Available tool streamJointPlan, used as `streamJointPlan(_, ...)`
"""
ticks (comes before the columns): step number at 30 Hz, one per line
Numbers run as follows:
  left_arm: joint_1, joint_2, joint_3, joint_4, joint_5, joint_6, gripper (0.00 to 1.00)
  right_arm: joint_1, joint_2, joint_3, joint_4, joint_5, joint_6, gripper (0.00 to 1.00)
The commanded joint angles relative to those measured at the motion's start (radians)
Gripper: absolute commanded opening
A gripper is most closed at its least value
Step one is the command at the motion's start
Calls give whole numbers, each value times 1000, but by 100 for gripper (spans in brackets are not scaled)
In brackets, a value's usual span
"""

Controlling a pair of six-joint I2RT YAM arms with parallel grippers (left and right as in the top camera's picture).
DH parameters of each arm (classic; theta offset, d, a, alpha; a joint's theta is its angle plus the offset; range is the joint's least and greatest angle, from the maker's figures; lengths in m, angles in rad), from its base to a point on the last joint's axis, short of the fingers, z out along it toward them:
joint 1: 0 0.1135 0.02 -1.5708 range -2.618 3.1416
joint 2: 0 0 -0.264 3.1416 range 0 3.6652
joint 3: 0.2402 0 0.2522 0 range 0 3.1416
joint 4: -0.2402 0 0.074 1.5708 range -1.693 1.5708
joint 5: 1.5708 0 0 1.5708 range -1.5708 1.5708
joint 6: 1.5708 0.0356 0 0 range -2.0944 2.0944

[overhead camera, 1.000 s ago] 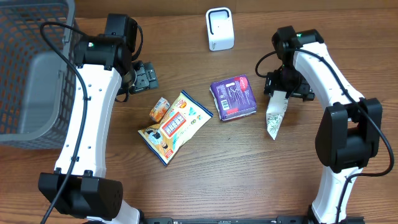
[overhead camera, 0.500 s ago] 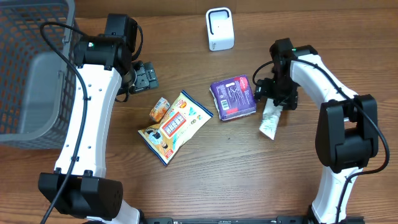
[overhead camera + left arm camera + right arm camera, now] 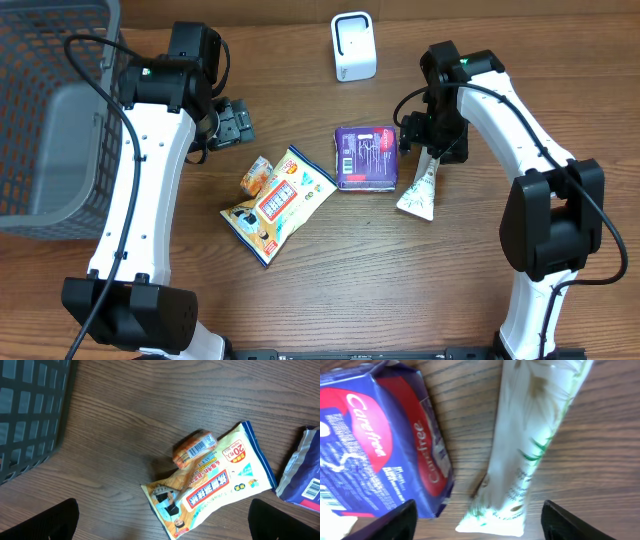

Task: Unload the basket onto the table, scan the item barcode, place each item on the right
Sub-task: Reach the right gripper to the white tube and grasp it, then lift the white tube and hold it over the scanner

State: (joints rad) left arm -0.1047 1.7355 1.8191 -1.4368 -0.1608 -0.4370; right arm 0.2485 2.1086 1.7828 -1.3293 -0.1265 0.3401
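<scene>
The right claw [image 3: 480,522], spread and grasping nothing, straddles the pouch [image 3: 535,435] across its long axis, while the left claw [image 3: 162,520], also spread, hangs well apart.

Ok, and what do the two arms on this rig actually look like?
Both the left arm and right arm have white links joined by black joint housings, with a black cable looping alongside each. A small green light glows near each wrist. The jaws are black, showing as dark tips in the wrist views.
</scene>
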Motion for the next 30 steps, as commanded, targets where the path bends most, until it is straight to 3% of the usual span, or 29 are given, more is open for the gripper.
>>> streamJointPlan(1, 0, 6, 8, 1, 1, 11, 100, -6, -31, -24, 13, 42, 9, 77)
streamJointPlan(5, 0, 6, 8, 1, 1, 11, 100, -6, -31, -80, 51, 127, 81, 77)
streamJointPlan(13, 0, 6, 8, 1, 1, 11, 100, -9, -31, -166, 170, 136, 103, 66)
streamJointPlan(16, 0, 6, 8, 1, 1, 11, 100, -10, -31, -196, 203, 134, 106, 56)
streamJointPlan(20, 0, 6, 8, 1, 1, 11, 100, -9, -31, -225, 234, 134, 118, 34)
streamJointPlan(26, 0, 6, 8, 1, 1, 11, 100, -9, -31, -224, 241, 133, 129, 24)
streamJointPlan(30, 0, 6, 8, 1, 1, 11, 100, -9, -31, -220, 249, 133, 128, 7)
